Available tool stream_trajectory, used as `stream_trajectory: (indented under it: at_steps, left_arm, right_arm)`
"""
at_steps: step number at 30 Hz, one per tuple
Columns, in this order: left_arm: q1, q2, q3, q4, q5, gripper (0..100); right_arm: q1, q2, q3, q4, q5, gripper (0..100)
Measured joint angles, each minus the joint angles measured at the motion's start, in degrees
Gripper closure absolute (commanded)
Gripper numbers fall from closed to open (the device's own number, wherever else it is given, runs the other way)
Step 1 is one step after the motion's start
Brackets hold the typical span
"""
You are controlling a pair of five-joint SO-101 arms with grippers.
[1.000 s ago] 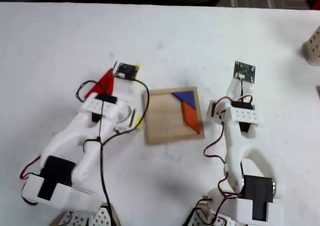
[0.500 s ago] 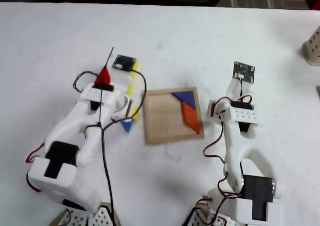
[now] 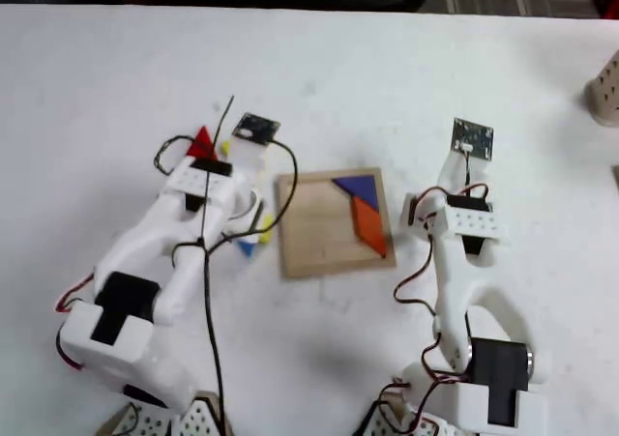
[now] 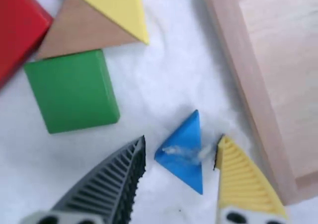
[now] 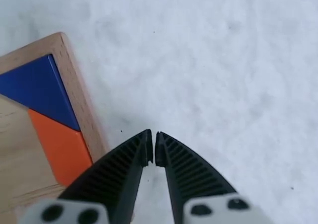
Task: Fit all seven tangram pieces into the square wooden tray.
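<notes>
The square wooden tray (image 3: 308,225) lies mid-table with a dark blue piece (image 3: 358,187) and an orange piece (image 3: 368,223) along its right side. My left gripper (image 4: 181,144) is open just left of the tray, its black and yellow fingers on either side of a small blue triangle (image 4: 185,154) that lies flat on the table. Beyond it lie a green square (image 4: 72,90), a red piece (image 4: 17,30), a yellow triangle (image 4: 117,5) and a wood-coloured triangle (image 4: 79,33). My right gripper (image 5: 151,142) is shut and empty, above bare table right of the tray's corner (image 5: 74,80).
The left arm (image 3: 155,252) covers most of the loose pieces in the high view, where the red piece (image 3: 201,144) and the blue triangle (image 3: 248,247) peek out. A pale perforated object (image 3: 605,90) stands at the far right edge.
The left arm has shifted and its gripper has come down around the small blue triangle, which now shows beside the tray. The red piece is more covered. The right arm has not moved.
</notes>
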Motion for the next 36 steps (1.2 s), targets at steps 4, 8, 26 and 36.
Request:
stream_trajectory:
  at_steps: [4,8,26,36]
  left_arm:
    - [1.1,0.0,0.0,0.0,0.0,88]
    - [3.5,0.0,0.0,0.0,-0.3,92]
    - [-0.5,-3.9,-0.1,5.4,-2.8,72]
    - [-1.7,-18.1,16.6,1.1,-1.8,79]
  right_arm:
    - [-0.1,0.0,0.0,0.0,0.0,98.1]
    - [0.0,0.0,0.2,0.0,0.0,98.1]
    - [0.0,0.0,0.2,0.0,0.0,98.1]
    - [-0.2,0.0,0.2,0.0,0.0,98.1]
